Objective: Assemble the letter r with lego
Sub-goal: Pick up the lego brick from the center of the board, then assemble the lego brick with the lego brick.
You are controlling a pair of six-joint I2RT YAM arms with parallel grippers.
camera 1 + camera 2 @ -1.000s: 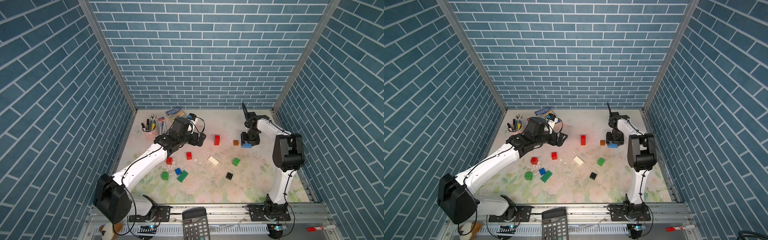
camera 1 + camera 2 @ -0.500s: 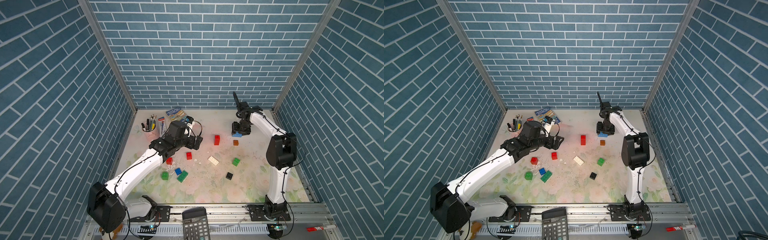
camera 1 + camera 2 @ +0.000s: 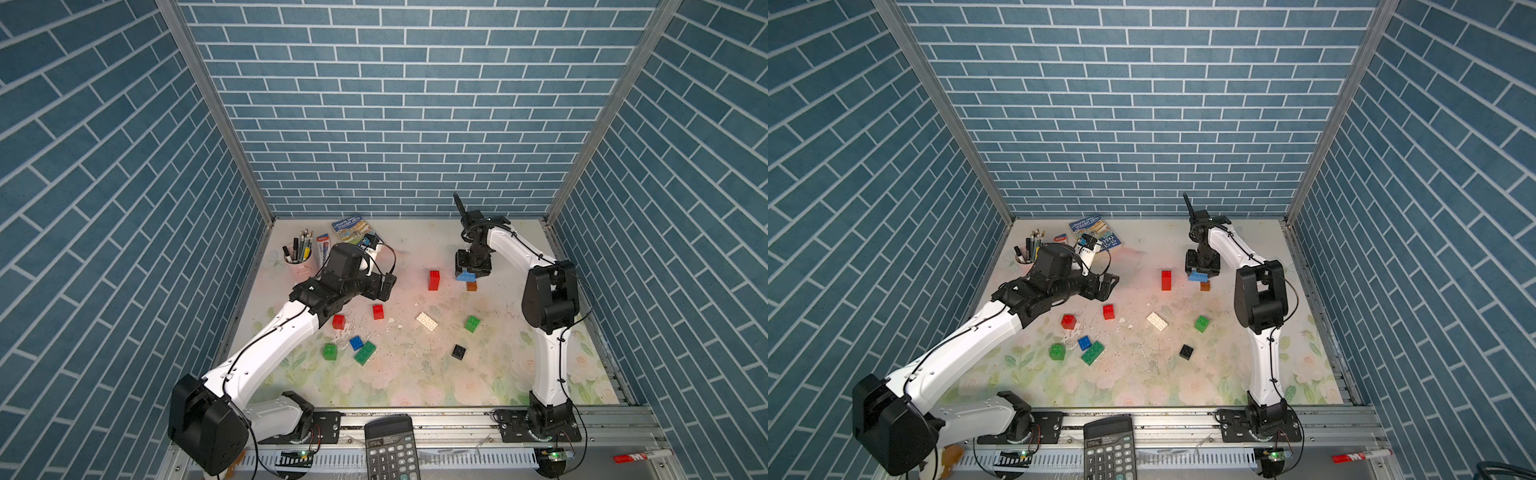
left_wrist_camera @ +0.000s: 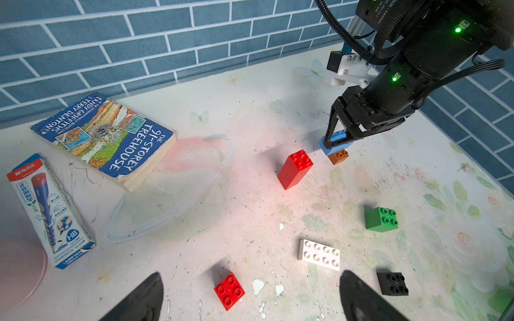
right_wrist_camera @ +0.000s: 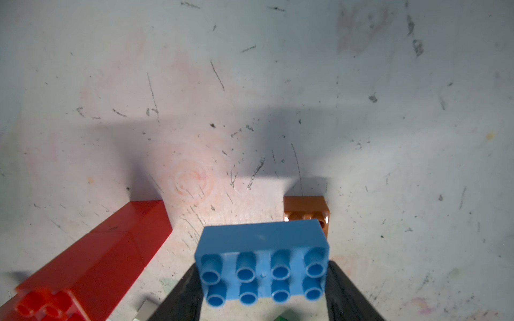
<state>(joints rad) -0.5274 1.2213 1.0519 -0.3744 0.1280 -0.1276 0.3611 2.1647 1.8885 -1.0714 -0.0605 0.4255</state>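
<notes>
Toward the back of the table (image 3: 415,386), the right tool (image 5: 264,278) is clenched on a light blue oblong brick (image 5: 261,244), its fingers (image 5: 347,294) pressed to the brick's two short ends, studs up. The brick sits low over a brown square brick (image 5: 304,207) and hides part of its studs; whether the two touch cannot be told. A red tower (image 3: 434,279) of stacked bricks stands upright just beside them, on the left arm's side, apart from both.

The left tool (image 4: 250,278) is released, its fingers (image 4: 150,291) spread wide with nothing between them; it hangs above the table short of the red tower.

The other lego lies loose across the middle of the table. Two red square bricks (image 3: 338,321) lie near the left arm; a white oblong brick (image 3: 427,322) lies flat, a green square brick (image 3: 472,323) to its right and a black square brick (image 3: 458,351) nearer the front. A small blue brick (image 3: 356,343) is just beside a green oblong brick (image 3: 365,353), with a second green square (image 3: 330,351) close by.

At the back left are a paperback book (image 3: 351,226), a pink cup of pens (image 3: 298,262) and a pencil box (image 3: 323,245); a calculator (image 3: 390,449) sits on the front rail, a red marker (image 3: 640,457) far to its right.
</notes>
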